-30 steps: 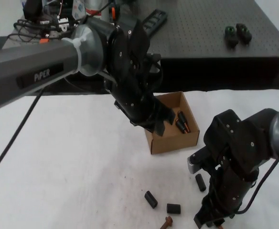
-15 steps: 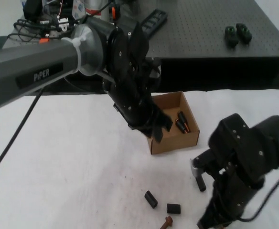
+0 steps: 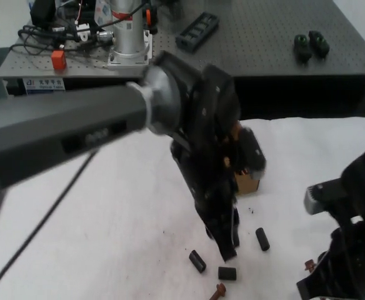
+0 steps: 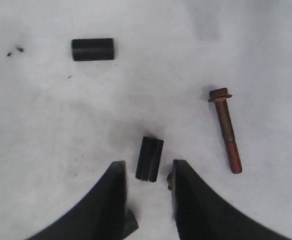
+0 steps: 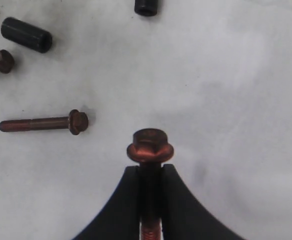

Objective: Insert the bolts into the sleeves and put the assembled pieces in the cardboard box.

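Behind left arm (image 3: pixel 198 150), cardboard box (image 3: pixel 249 185) half-hidden

Cardboard box (image 3: pixel 250 182): I get one corner; the left arm (image 3: pixel 201 125) covers the rest (contents included).
Left arm: smeared in the high view, outline soft.
Held bolt (image 5: pixel 150 149): thread end runs off the frame between the right gripper (image 5: pixel 150 170) fingers.
Far sleeve (image 5: pixel 146 6): cut by the frame edge.
Loose bolt (image 3: pixel 219 290): shank cut off at the high view's lower edge.
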Tool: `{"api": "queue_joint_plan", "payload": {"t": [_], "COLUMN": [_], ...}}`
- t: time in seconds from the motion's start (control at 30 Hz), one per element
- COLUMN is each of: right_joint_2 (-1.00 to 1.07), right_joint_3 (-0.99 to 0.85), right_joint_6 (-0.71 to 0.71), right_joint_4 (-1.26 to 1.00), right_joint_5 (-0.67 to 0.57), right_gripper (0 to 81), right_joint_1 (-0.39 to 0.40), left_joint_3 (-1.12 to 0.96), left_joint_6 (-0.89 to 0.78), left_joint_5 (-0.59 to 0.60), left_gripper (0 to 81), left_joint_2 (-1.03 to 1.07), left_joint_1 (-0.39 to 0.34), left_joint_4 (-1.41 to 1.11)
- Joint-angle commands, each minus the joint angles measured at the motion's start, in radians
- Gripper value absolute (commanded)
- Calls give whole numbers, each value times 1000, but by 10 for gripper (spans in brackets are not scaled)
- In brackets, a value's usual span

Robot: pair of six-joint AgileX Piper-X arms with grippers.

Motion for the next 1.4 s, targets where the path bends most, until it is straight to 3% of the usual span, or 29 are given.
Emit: {"api": "queue_joint_plan", "payload": {"t": [0.0, 0.13, 0.63, 0.77, 0.9, 1.0, 1.07, 1.23, 1.37], "right_joint_2": [-57, -108, -144, -144, -144, -144, -162, -261, -322], "right_joint_3": [0, 0, 0, 0, 0, 0, 0, 38, 73], "right_joint_6": [15, 15, 15, 15, 15, 15, 15, 141, 292], "right_joint_4": [26, 44, 52, 52, 45, 12, -42, -296, -503], "right_joint_5": [-12, -12, -12, -12, -12, -12, -12, -94, -210], "right_gripper": [15, 15, 15, 15, 15, 15, 15, 15, 15], "right_joint_1": [-14, -24, -24, -24, -24, -24, -24, -22, -15], "left_joint_3": [1, 1, 1, 1, -1, -2, -2, 3, 113], "left_joint_6": [105, 146, 144, 144, 144, 139, 69, -159, -360], "left_joint_5": [-23, -92, -116, -131, -144, -205, -258, -251, -139], "left_gripper": [237, 237, 234, 176, 11, 7, 7, 7, 7], "left_joint_2": [65, 111, 196, 201, 201, 189, 168, 31, -151], "left_joint_1": [-62, -77, -77, -78, -78, -78, -78, -45, -6], "left_joint_4": [-26, -39, -53, -47, -47, -47, -60, -142, -266]}}
